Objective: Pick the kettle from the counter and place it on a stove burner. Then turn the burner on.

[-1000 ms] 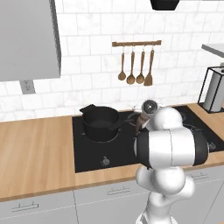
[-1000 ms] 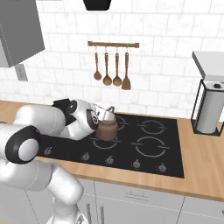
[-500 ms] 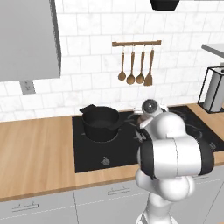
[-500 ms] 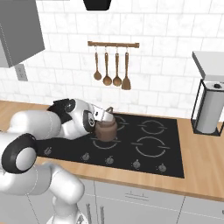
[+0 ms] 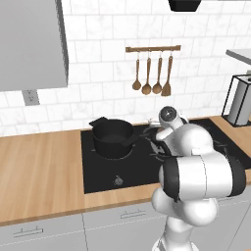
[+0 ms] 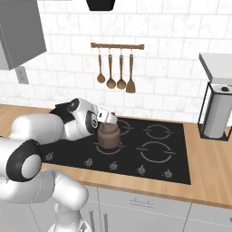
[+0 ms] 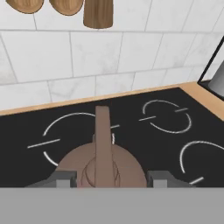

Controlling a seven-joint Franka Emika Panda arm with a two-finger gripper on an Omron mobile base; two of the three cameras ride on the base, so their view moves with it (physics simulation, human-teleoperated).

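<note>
Your gripper (image 7: 111, 181) looks open around the kettle (image 6: 108, 135) handle, fingers either side. Kettle sits on a front burner of the stove (image 6: 174, 159), barely shifted since before; back away next, then knob.

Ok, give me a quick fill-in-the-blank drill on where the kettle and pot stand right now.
1. The kettle sits on the black ____, not on the counter.
2. The hand is right above the kettle, its fingers on either side of the kettle's ____.
3. The black saucepan stands on a burner on the stove's ____ side.
4. On the wall rail hang ____ wooden utensils.

Missing words: stove; handle; left; four
</note>
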